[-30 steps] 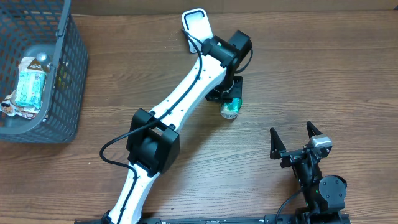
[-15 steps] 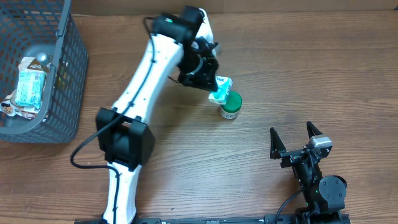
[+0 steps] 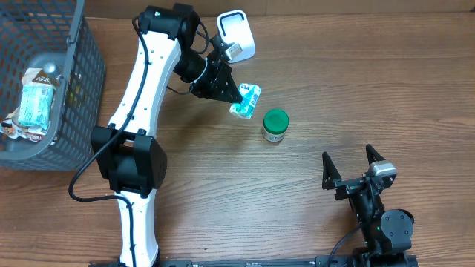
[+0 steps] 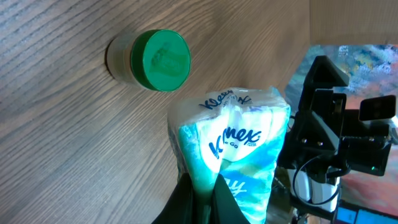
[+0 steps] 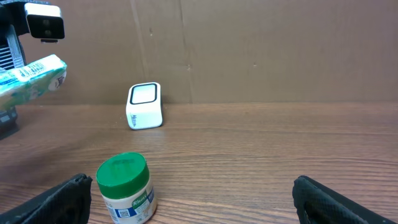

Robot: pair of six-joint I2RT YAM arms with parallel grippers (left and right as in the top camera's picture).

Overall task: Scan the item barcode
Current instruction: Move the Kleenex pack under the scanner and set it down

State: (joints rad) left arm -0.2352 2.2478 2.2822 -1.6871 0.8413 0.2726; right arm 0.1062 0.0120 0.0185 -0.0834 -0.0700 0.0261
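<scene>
Clamping pack (image 3: 246,101) by one end in left gripper (image 3: 231,95), jaws closed on the wrapper. Hanging in the air above the desk (image 3: 386,81), between scanner (image 3: 236,33) and jar (image 3: 275,124) in the overhead view, touching neither.

Reading "Kleenex" twice on the pack (image 4: 233,149) in the left wrist view: once in large blue script on the white and teal face, once smaller near the far end. Also reading "Go" under the large logo; small word before it too blurred to tell. Printed face turning toward the wrist camera. Barcode showing in the right wrist view.

Running long axis straight out from the fingers (image 4: 199,199), far end pointing toward the jar (image 4: 158,59) side. In the overhead view, lying on a diagonal, one end up-right, the other down-left. In the right wrist view, pack (image 5: 31,78) sitting nearly level, right end tipping slightly up, well above and left of the scanner (image 5: 144,106).

Standing upright on the desk: jar (image 5: 125,190), green lid, label with green mark too blurred to read. Scanner standing near the back edge, white, dark-rimmed light window on its front.

Resting at front right: right gripper (image 3: 347,154), jaws spread wide, holding nothing.

Sitting at far left: basket (image 3: 78,119), with wrapped packs (image 3: 37,96) inside, labels unreadable.
</scene>
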